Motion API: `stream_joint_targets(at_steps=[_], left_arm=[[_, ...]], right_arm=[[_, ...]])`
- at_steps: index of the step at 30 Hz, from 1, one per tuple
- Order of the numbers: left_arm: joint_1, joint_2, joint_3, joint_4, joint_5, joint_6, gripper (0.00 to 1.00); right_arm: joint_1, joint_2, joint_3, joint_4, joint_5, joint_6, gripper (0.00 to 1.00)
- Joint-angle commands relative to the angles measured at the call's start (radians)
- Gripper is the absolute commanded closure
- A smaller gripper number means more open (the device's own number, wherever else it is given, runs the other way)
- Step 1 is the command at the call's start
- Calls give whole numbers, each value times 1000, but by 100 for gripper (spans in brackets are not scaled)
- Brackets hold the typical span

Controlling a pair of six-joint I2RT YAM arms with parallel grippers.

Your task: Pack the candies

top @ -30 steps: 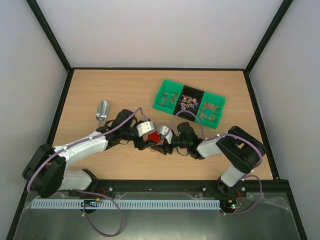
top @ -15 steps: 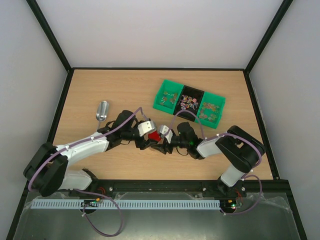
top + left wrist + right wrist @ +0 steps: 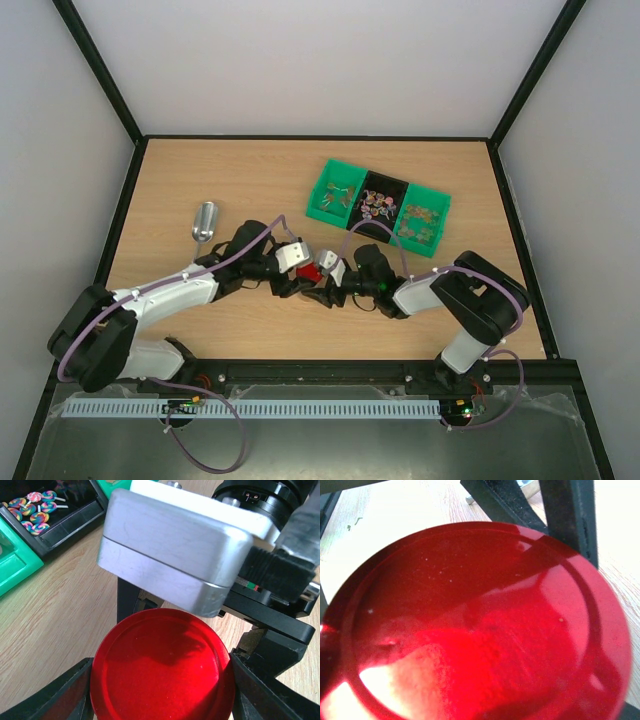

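Middle of the surface (image 3: 230, 180): left fingers (image 3: 65, 700) pinch the red lid (image 3: 160, 665) at both edges. Right fingers (image 3: 129, 600) reach around the same lid, grip impossible to tell. Farther back, scoop (image 3: 204, 222) lies idle and the candies (image 3: 378, 207) sit in the bins (image 3: 316, 208); packing looks barely begun.

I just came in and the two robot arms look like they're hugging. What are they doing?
Both arms meet at the middle of the table over a red lid. The right gripper holds it, and the left gripper has its fingers on either side of it; whether they squeeze it yet, I cannot tell. The candies lie in their trays behind, and the silver scoop rests alone to the left.
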Motion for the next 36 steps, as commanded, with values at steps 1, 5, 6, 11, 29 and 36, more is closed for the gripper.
stream_joint_targets(at_steps=[1,5,6,11,29,36], left_arm=[[20,-19,4,-60,74,155,48],[54,-14,30,-167,153,286,50],[60,-7,42,-203,176,325,50],[84,41,104,-422,264,568,52],[197,59,195,-473,264,560,18],[330,-60,128,-372,201,367,2]], right_arm=[[7,11,3,14,-72,-38,54],[5,7,5,3,-101,-56,58],[6,6,7,1,-110,-60,60],[1,4,13,-25,-148,-73,65],[-5,-6,41,-74,-86,-68,65],[-5,38,72,-45,11,-32,55]])
